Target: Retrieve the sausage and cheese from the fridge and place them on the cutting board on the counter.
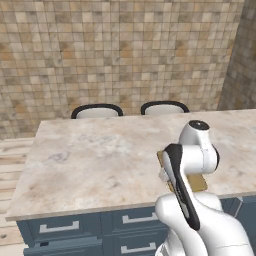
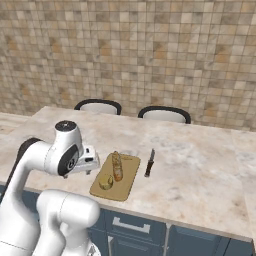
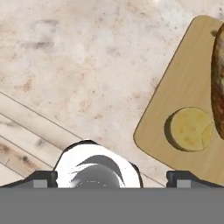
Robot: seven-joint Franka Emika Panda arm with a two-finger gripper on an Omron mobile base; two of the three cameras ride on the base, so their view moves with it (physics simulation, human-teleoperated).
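Lifting pincer (image 3: 111,177), spread and empty, straight up from counter (image 1: 90,160): cheese (image 3: 189,129) and sausage (image 3: 218,83) lie beside on board (image 3: 175,100); avoid nudging them.

light: even, bright | shadows: faint beside cheese (image 3: 189,129); soft | focus: sharp; no glare

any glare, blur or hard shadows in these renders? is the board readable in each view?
Right base view: even flat light, no glare; cutting board, sausage and cheese sharp. Hand view: soft, slightly blurry counter texture; cheese casts a small dark shadow on its left side; sausage cropped at the edge. Left base view: the arm hides most of the board.
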